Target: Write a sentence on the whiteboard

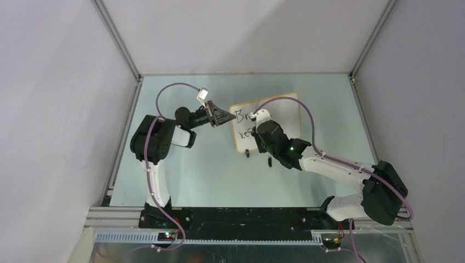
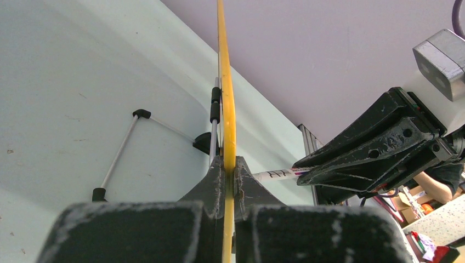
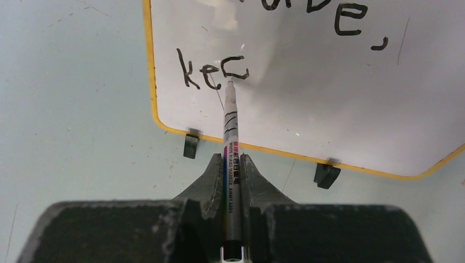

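- Orange-tan frame, white face: the whiteboard (image 1: 285, 120) sits in the far half of the table (image 1: 192, 175), a little right of centre, with its face open to your top camera.
- Two black clip feet (image 3: 191, 145) sit on the board's near edge, one toward each corner.
- The sentence (image 3: 214, 74) is in black marker. Your right wrist view shows a top line ending "e," and a second line reading "ke" plus a third, unfinished letter. From above you can read only "Br" and "ke"; the right arm covers the rest.
- Your left gripper (image 2: 226, 164) is at the board's left edge, its jaws clenched on the frame, which its wrist camera sees edge-on.
- Your right gripper (image 3: 232, 164) is over the board's near left part, its jaws grasping the marker (image 3: 230, 126) by the barrel.
- The marker is white-bodied with a printed label. It points toward the far edge, and its tip touches the board at the third letter of the second line.
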Robot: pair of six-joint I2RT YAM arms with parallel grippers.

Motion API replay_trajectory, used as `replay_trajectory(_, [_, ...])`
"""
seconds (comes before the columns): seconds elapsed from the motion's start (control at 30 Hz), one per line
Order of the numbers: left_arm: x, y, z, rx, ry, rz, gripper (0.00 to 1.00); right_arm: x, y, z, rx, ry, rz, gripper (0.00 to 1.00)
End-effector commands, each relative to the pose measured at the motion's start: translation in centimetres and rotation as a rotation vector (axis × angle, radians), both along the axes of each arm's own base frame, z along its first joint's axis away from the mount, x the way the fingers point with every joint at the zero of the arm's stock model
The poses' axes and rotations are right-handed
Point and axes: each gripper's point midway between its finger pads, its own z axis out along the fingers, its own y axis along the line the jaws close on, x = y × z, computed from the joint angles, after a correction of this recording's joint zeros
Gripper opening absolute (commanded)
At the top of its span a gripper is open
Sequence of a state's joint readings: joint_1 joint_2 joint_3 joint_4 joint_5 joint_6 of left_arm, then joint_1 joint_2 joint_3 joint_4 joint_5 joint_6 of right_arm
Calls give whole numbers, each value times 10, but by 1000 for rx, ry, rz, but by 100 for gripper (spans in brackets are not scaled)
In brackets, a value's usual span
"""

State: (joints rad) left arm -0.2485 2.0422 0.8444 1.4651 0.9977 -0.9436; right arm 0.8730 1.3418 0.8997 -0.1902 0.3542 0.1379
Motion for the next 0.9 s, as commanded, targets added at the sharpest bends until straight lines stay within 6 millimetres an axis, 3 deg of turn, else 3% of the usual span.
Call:
replay_trajectory(0.0, [-9, -6, 16, -12, -84, -51, 0, -1, 0, 12, 27, -23, 6, 0])
replay_trajectory(0.27, [-9, -6, 16, -12, -83, -52, 0, 4, 7, 21, 58, -53, 23, 0])
replay_trajectory(0.87, [-10, -6, 16, -12, -86, -50, 0, 12, 11, 10, 36, -32, 19, 0])
